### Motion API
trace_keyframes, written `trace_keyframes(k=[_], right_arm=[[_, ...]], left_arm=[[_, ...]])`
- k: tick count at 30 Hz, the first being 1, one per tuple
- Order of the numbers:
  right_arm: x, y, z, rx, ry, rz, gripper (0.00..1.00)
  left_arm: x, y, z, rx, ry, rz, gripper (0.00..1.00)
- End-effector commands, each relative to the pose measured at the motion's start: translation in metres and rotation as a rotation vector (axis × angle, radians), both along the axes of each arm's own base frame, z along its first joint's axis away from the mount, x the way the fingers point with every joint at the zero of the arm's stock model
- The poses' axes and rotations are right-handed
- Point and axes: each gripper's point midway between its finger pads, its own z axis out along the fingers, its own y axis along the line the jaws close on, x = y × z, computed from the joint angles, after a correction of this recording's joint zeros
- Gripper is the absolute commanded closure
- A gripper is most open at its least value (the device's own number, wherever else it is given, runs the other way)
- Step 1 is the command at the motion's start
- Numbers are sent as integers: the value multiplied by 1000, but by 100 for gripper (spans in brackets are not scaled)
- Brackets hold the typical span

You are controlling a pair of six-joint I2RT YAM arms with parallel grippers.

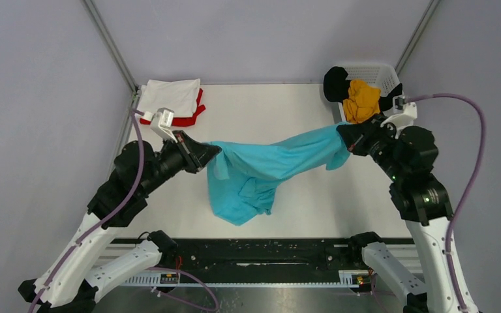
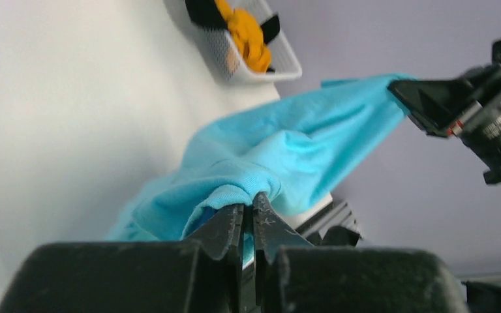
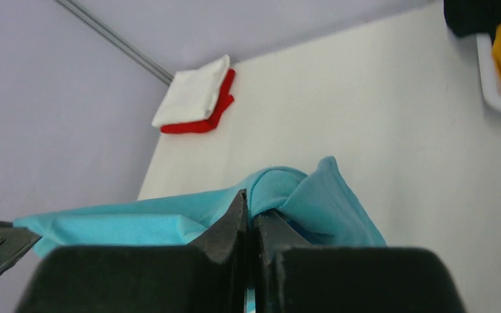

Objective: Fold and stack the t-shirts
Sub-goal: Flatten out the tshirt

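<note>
Two of five done: you have the flat folded white cloth t-shirt (image 1: 169,96) stacked on the folded red t-shirt (image 1: 190,120), upper left. The crumpled mustard-yellow t-shirt (image 1: 361,100) and black t-shirt (image 1: 334,83) wait in the white plastic mesh basket (image 1: 379,73), upper right. The soft, wrinkled turquoise t-shirt (image 1: 261,171) sags mid-frame, unfolded; your left gripper (image 1: 215,150) and right gripper (image 1: 342,135) each pinch a bunched edge.

I see turquoise t-shirt (image 1: 261,173) stretched between arms: left gripper (image 1: 212,151) pinching left end, right gripper (image 1: 347,138) pinching right end, slack bunched low toward near side. Far left: white t-shirt (image 1: 169,96) folded atop red t-shirt (image 1: 186,120). Far right: mustard-yellow t-shirt (image 1: 361,100), black t-shirt (image 1: 334,83) in basket (image 1: 378,75).
</note>
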Motion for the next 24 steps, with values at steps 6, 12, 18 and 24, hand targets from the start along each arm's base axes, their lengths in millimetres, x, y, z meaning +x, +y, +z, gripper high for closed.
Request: trace_keyframes(k=[6,12,18,24], right_arm=[[46,-6,85,-105,-139,-51,100],[99,0,167,-115,-257,-84,100],[118,5,229,-106,-340,-71,100],[119,6,202,-126,-264,-26,100]], left_arm=[[77,33,105,45,-251,296,100],[137,49,180,-12,-293,265,100],[147,58,249,-41,-416,257,100],[141,70,227,20,-388,300,100]])
